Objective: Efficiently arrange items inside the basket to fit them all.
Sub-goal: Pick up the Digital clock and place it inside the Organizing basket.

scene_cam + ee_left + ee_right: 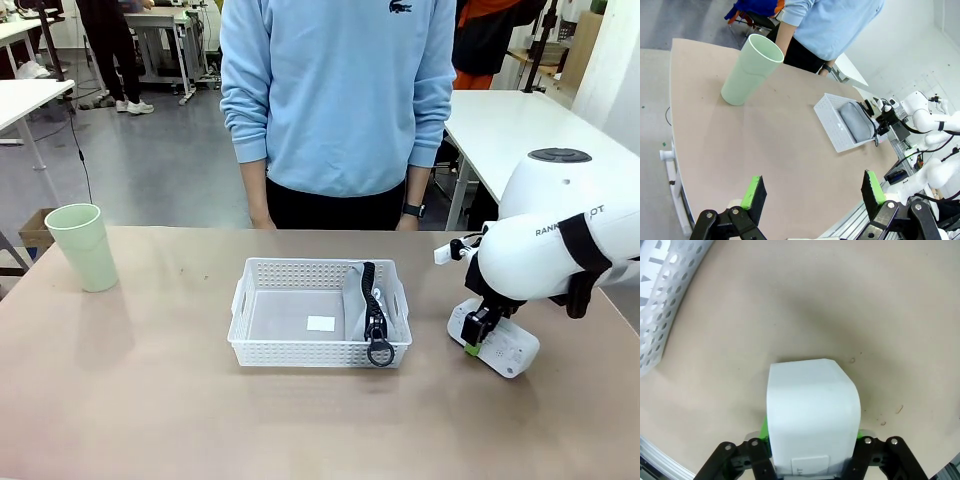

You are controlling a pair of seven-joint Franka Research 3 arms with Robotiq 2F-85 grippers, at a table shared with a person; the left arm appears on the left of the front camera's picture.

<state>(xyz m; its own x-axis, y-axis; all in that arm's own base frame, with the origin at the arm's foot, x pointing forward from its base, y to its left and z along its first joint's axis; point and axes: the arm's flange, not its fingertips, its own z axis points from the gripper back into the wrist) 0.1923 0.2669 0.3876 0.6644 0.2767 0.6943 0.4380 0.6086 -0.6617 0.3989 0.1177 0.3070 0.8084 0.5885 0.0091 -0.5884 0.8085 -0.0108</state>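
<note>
Two items left to pack, judging from the front view. Finds the right claw [478, 338] low over the desk [150, 400], clamped narrow on one end of the white device [505, 350]; cannot tell whether the other end touches the desktop. Places the basket [300, 352] near that claw's left, with the grey pouch [356, 300] on edge against the end wall nearest the claw, black zipper [374, 312] uppermost, and bare floor beyond. Puts the pale green cup [82, 247] well apart, past the basket. Reads "RANK" and "OT" on the arm casing, the rest hidden; notes a blank white sticker [321, 323] on the basket floor.

From the left wrist: shows the left claw [813, 190] spread wide, holding nothing, above bare desk. Sets the cup [751, 70] ahead to one side, the basket [832, 125] farther ahead to the other. No legible writing.

From the right wrist: looks down the device [812, 400], pinched between the green pads [764, 427], with the basket wall [662, 315] off to the side, apart. Makes out a small label [810, 465] at the gripped end and dark letters behind the lattice, neither readable.

Probably mid-pickup of the device. Calls next for lifting clear of the rim, crossing to the basket and laying the device flat beside the pouch, sparing room for the cup.
</note>
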